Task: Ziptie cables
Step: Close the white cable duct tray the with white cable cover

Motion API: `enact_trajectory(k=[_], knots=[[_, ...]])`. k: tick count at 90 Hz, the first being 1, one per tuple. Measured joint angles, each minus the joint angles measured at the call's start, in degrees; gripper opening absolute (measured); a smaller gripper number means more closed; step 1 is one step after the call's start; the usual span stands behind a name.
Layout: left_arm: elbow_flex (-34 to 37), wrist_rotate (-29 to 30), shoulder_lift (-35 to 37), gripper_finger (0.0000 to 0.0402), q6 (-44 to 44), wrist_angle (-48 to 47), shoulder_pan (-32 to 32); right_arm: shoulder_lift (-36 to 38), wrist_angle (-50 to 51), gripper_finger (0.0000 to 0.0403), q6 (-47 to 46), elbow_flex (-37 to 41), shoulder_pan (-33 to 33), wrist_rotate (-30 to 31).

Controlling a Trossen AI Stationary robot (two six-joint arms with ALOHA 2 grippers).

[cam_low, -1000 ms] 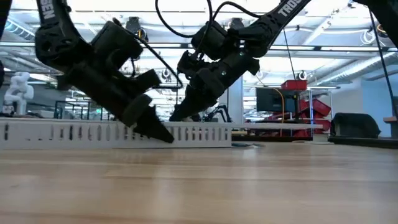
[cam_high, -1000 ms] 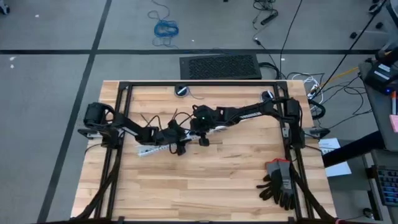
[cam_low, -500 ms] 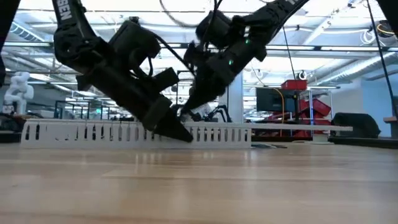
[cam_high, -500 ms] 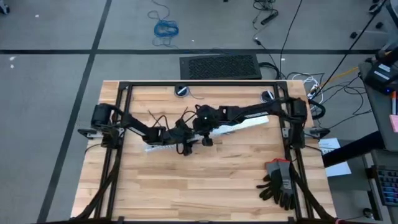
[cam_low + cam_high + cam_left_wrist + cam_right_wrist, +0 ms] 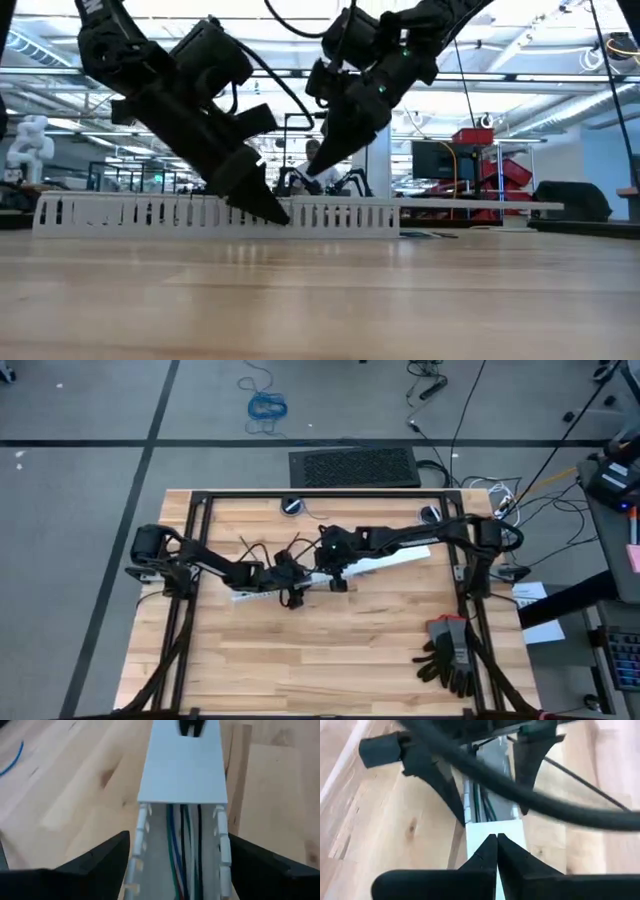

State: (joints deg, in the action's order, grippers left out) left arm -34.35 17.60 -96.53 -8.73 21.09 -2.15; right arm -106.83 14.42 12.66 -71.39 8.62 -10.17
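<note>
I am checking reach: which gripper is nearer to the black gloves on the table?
Right. The right gripper is mid-table over the white duct; the left gripper lies farther from the gloves.

We can read very little: in the low view, no letters can be read on the right arm (image 5: 455, 15) at the upper middle of the frame; the left arm (image 5: 95, 8) at upper left shows letters we cannot make out

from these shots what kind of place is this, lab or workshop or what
Probably a robotics lab or open workshop hall. The low view shows a white humanoid figure, monitors and red equipment behind the wooden table; the high view shows cables strewn on grey floor.
</note>
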Motion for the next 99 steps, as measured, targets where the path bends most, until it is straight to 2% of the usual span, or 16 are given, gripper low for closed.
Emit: enact_trajectory(k=[13, 34, 62, 99], knots=[[1.67, -0.11, -0.11, 0.0299, -2.62, -0.17, -0.66, -1.17, 0.21, 0.0, -0.01, 0.01, 0.0, -0.12], [2.41, 3.43, -0.11, 0.0296, -2.99, 0.59, -1.8, -3.35, -0.62, 0.0, -0.02, -0.11, 0.04, -0.49], [2.45, 4.11, -0.86, 0.0229, -2.34, 1.44, -1.69, -5.27, -3.7, 0.0, -0.05, -0.32, 0.11, -0.66], [2.4, 4.29, -5.14, 0.0228, -2.39, 7.32, -1.3, -6.19, -5.85, 0.0, 0.08, -0.23, 0.08, -1.73]])
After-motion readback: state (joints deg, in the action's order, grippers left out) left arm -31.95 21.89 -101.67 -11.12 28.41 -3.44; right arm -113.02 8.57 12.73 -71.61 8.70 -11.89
